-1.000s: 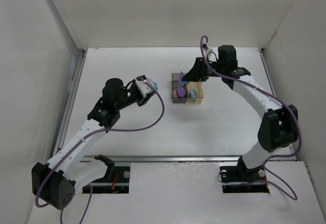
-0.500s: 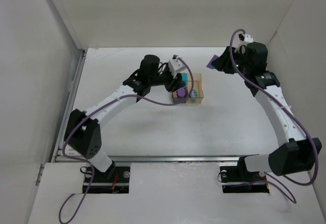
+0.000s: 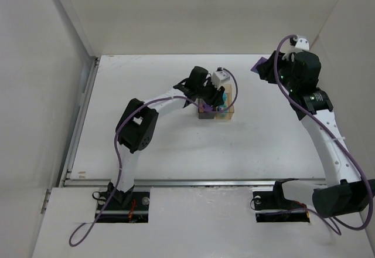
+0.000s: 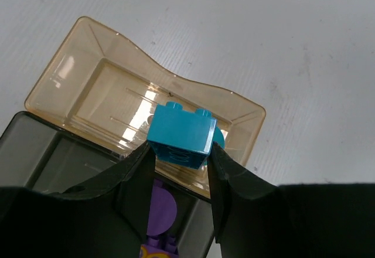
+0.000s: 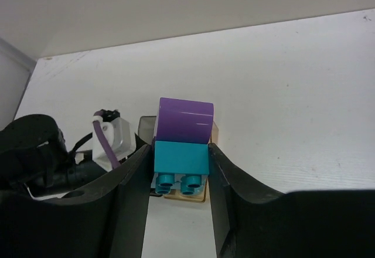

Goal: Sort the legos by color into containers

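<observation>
My left gripper is shut on a teal lego and holds it just above the amber container. Joined to the amber one is the smoky grey container, with a purple lego lying inside. From above, the left gripper hangs over both containers. My right gripper is shut on a teal lego with a purple piece stuck on it. That right gripper is raised at the back right, away from the containers.
White walls close in the table on the left, back and right. The right arm's elbow stands close to the right wall. The left arm's link stretches across the table's middle towards the containers.
The left arm swung from the left to over the containers, carrying the teal lego. The right arm lifted away from the containers to the back right with its purple and teal lego.
</observation>
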`<state>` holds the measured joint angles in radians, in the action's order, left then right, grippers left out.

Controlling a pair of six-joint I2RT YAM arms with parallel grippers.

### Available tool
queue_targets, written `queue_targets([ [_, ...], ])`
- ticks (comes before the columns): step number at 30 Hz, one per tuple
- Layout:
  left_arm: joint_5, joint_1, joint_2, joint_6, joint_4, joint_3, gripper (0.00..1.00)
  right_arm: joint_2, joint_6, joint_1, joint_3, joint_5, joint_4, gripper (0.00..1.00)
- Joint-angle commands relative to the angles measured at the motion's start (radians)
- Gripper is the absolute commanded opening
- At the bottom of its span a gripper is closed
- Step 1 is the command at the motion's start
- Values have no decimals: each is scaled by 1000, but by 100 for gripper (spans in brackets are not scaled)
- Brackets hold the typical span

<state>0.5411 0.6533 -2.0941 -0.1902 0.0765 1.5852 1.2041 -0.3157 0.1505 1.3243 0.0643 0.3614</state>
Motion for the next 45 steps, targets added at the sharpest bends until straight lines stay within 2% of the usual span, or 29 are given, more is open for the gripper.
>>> queue_targets([
  [1,-13,9,25,37,74,81,24,-46,33,1,-28,29,-41,0],
  [2,-13,9,25,37,86,81,35,-46,33,1,-42,38,-41,0],
  [3,-13,9,25,37,86,81,55,-70,33,1,-53,49,-41,0],
  [4,-13,9,25,37,86,81,55,-71,33,1,-53,49,-41,0],
  [6,-27,9,25,46,86,90,65,-80,33,1,-62,69,-41,0],
  [13,-3,9,120,67,16,67,69,-80,82,1,-62,204,-21,0],
  [17,82,9,256,-108,-17,-17,68,-52,199,1,-34,354,63,0],
  [18,97,9,293,-227,-30,-46,68,-52,222,1,-21,383,86,0],
  [19,117,9,371,-286,-43,-113,68,-41,260,1,-10,416,120,0],
  [23,177,9,541,-512,-67,-250,78,-54,282,1,-31,595,91,0],
  [24,190,9,571,-546,-67,-273,86,-54,282,1,-42,682,76,0],
  [26,191,9,650,-638,-67,-342,98,-54,267,1,-62,745,32,0],
  [29,125,49,712,-695,28,-407,100,-19,242,56,-60,747,31,0],
  [30,65,72,723,-704,43,-419,100,-8,242,75,-60,747,31,0],
  [32,37,83,723,-724,43,-419,100,14,219,127,-51,756,21,0],
  [37,83,94,747,-752,8,-393,100,40,173,210,-51,756,-35,0],
  [45,40,115,786,-857,-43,-426,100,71,162,280,-42,724,-58,0],
])
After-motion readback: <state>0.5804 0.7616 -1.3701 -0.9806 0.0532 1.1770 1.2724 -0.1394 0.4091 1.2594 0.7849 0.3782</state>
